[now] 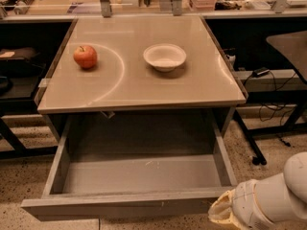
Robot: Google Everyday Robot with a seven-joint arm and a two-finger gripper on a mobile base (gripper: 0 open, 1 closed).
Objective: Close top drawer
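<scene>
At the bench's front right corner, low down: the gripper (222,213) is hovering just beside the right end of the drawer front. Whether it is touching the front cannot be told, but it is closed up.
Why there: it is looking like a line-up for a push. The front is plain and handle-less, so a flat press toward the bench's back edge is probably all the job is asking for.
Arm: the white arm (273,195) is reaching in from the lower right, outside the drawer.
Top drawer: the top drawer (144,174) is standing pulled far out past the bench's front edge, its grey box showing nothing inside.
Bench top: an apple (85,56) is sitting near the left edge and a white bowl (164,56) near the middle, both above the drawer's path.
In the way: nothing is showing in the box. A push at one end only may be risking a skewed slide.
Right of the bench: cables (273,80) and a dark table leg (249,140) are lying apart from the drawer.
</scene>
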